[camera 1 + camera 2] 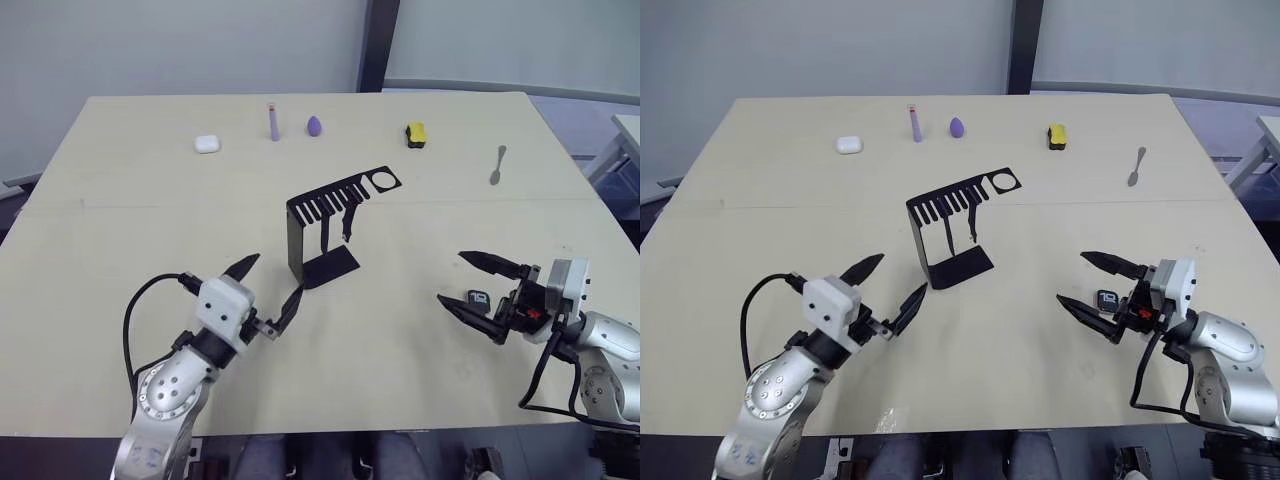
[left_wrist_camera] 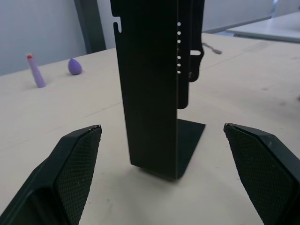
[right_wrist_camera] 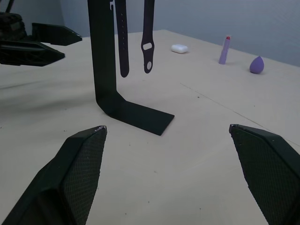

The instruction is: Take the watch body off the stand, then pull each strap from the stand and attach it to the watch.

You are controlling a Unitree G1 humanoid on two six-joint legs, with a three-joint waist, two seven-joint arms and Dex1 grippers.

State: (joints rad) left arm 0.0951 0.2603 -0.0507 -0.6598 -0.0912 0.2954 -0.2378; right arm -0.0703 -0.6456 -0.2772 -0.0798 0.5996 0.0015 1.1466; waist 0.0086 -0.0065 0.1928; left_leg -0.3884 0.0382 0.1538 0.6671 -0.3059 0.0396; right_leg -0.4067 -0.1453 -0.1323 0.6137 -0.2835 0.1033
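black sheet metal marks the stand (image 1: 325, 240), which sits on the pale wooden table (image 1: 120, 230) in the left eye view; every place below is given relative to it. two dark straps (image 1: 337, 225) hang from the slots of its top plate, over its flat base. the left gripper (image 1: 267, 291) hovers just beside the near end of the base, on the robot's left of it, fingers spread wide around nothing. the right gripper (image 1: 478, 285) is well apart from the stand on the robot's right, jaws also wide, and the watch body (image 1: 479, 299) lies on the table below its fingers, which hold nothing. beyond the stand, along the far edge, lie a white earbud case (image 1: 207, 144), a purple tube (image 1: 273, 122), a purple egg-shaped sponge (image 1: 314, 125), a yellow-and-black block (image 1: 416, 134) and a spoon (image 1: 498, 164).

right eye view: the same layout, the watch's white digits facing up below the parted right fingers.

left wrist view: the stand's upright back fills the middle, seen from behind, one strap edge with a row of holes showing past it; both fingertips (image 2: 75, 159) stand far apart on either side, holding nothing.

right wrist view: both straps dangle beside the upright, clear of the base; the right fingertips (image 3: 82, 164) are widely separated.
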